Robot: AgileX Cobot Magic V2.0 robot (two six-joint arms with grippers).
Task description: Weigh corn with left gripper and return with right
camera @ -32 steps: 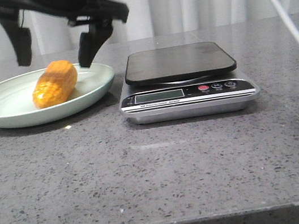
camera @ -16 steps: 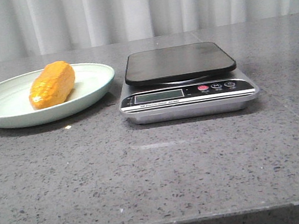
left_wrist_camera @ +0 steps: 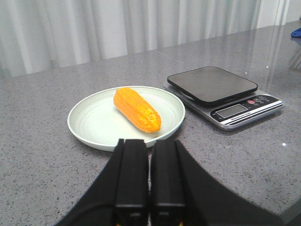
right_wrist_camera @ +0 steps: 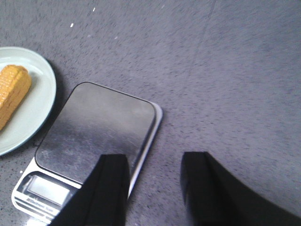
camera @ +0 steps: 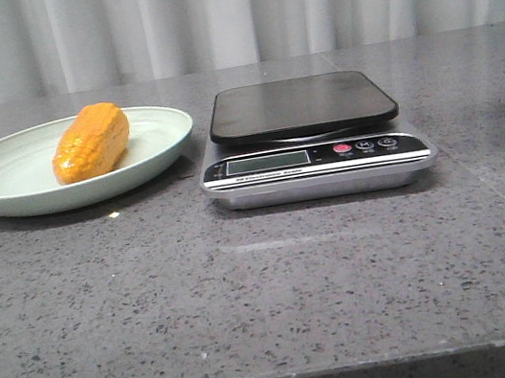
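Corn (camera: 90,141) lies on plate (camera: 2,197), seemingly beside scale (camera: 307,136).

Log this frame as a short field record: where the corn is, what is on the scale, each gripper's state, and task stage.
corn: the corn lies on its side in the plate, ungripped
scale: the scale stands right of the plate in the front view; platform bare
display: reading too small to tell
left gripper: left gripper shut, holding nothing, back from the plate
right gripper: right gripper open, above the scale's edge, holding nothing
task stage: corn in plate, none on scale
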